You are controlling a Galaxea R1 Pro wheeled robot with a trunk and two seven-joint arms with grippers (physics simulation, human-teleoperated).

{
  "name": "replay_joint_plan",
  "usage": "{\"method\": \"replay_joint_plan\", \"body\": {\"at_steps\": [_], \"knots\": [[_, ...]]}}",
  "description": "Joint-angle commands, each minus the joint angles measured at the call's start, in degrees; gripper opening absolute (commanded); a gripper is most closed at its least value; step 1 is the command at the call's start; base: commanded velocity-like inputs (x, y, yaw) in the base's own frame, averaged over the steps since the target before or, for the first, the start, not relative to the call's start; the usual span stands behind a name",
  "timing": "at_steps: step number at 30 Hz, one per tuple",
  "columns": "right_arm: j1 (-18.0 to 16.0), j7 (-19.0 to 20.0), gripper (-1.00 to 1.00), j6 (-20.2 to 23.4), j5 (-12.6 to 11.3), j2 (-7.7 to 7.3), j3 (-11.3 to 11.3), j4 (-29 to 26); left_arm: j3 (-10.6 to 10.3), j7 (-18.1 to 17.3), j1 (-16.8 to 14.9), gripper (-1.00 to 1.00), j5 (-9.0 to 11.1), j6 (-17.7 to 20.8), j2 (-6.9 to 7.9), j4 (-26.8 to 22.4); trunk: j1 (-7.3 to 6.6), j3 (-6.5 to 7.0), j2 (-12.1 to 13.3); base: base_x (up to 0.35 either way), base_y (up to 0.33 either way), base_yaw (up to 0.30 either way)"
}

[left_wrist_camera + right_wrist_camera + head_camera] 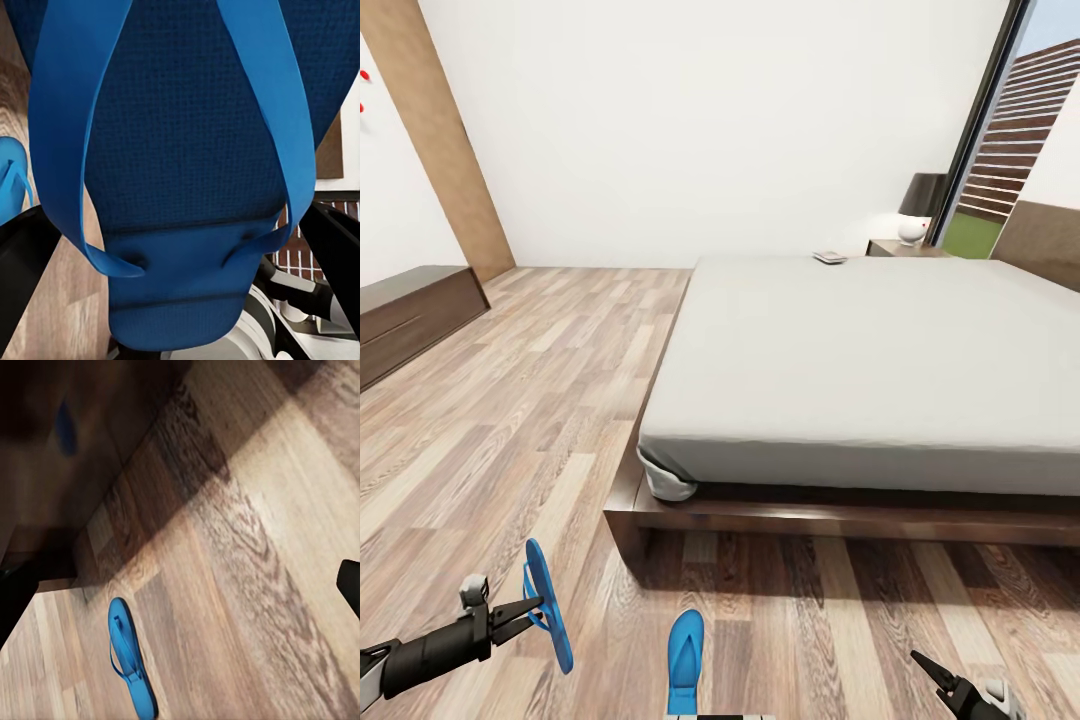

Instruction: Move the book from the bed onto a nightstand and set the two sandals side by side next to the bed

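Now you're on the sandal step: one sandal hangs edge-up in your left tool, clamped, long axis running toward the bed. The other sandal lies flat on the floor, toe toward the bed. Next, lower yours alongside it, parallel. Right tool holds nothing; I can't tell its opening.

Floor wood plank, faint sheen; held sandal finely textured, perhaps foam; mattress cover smooth matt cloth.
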Motion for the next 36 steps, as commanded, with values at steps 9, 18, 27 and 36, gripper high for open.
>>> {"method": "replay_joint_plan", "body": {"at_steps": [9,18,27,36], "knots": [[-0.09,0.39,1.00,0.55,-0.62,0.00,0.38,0.18,-0.46,-0.19,-0.02,-1.00,0.35,0.55,-0.07,0.01,-0.01,-0.05,-0.02,0.000,-0.005,0.000],[-0.09,0.33,1.00,0.50,-0.62,0.00,0.39,0.18,-0.47,-0.19,-0.02,-1.00,0.35,0.53,-0.09,0.01,-0.01,-0.05,-0.02,0.000,-0.092,0.000],[-0.09,0.31,1.00,0.55,-0.62,0.00,0.42,0.18,-0.47,-0.16,-0.02,-1.00,0.35,0.53,-0.09,0.01,-0.01,-0.05,-0.02,0.000,-0.124,0.000],[-0.09,0.31,1.00,0.57,-0.62,0.00,0.47,0.18,-0.47,-0.11,-0.02,-1.00,0.35,0.53,-0.12,0.01,-0.01,-0.05,-0.02,0.000,-0.132,0.000]]}}
